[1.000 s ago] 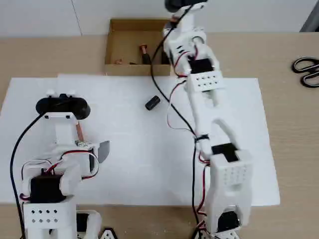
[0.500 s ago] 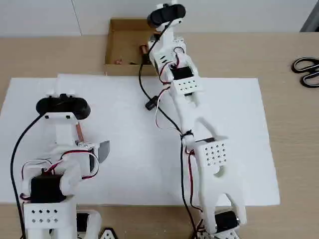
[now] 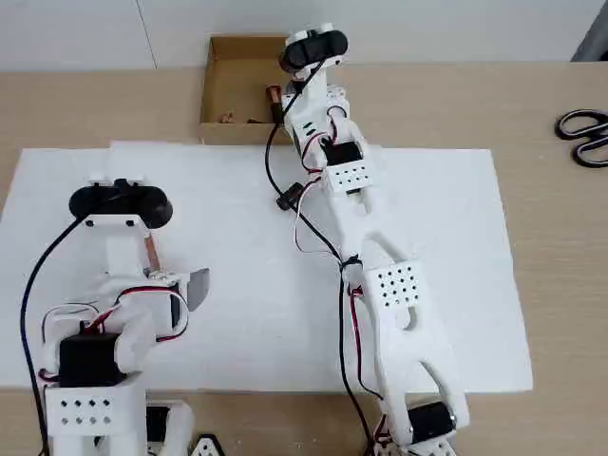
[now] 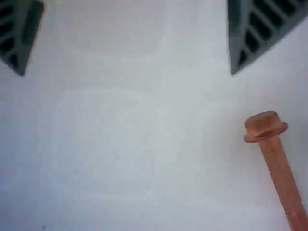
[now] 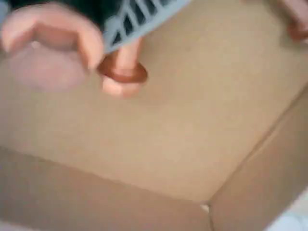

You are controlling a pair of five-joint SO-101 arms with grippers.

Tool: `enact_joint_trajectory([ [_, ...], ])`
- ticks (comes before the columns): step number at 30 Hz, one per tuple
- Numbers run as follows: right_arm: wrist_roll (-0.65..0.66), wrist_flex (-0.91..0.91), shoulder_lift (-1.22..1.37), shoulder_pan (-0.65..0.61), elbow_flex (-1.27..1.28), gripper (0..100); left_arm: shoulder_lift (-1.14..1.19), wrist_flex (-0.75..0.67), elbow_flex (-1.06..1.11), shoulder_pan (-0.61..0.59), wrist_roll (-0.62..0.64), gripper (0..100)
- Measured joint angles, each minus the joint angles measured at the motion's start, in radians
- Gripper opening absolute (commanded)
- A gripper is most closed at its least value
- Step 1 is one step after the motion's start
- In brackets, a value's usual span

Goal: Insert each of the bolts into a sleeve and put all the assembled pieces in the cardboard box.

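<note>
Left pincer gapes wide over the sheet, bolt loose beside it; right pincer over the box, grip impossible to tell, boxed bolt beneath; sleeve lies unfilled; one assembly seemingly left.

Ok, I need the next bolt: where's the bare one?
High view: the copper bolt lies on the white sheet, left side, beside the left arm.

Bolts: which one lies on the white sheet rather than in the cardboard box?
The bolt beside the left arm: it lies on the white sheet, while the other bolts are inside the cardboard box.
</note>
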Motion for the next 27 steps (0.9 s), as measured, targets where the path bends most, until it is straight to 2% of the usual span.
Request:
enact_joint_trajectory([
  [5,0.000,0.000,0.000,-0.002,0.000,12.0,0.000,0.000,0.000,0.000,0.000,26],
  [17,0.000,0.049,0.000,0.000,-0.064,12.0,0.000,0.000,0.000,0.000,0.000,26],
  [27,0.000,0.290,-0.002,-0.002,-0.344,11.8,0.000,0.000,0.000,0.000,0.000,26],
])
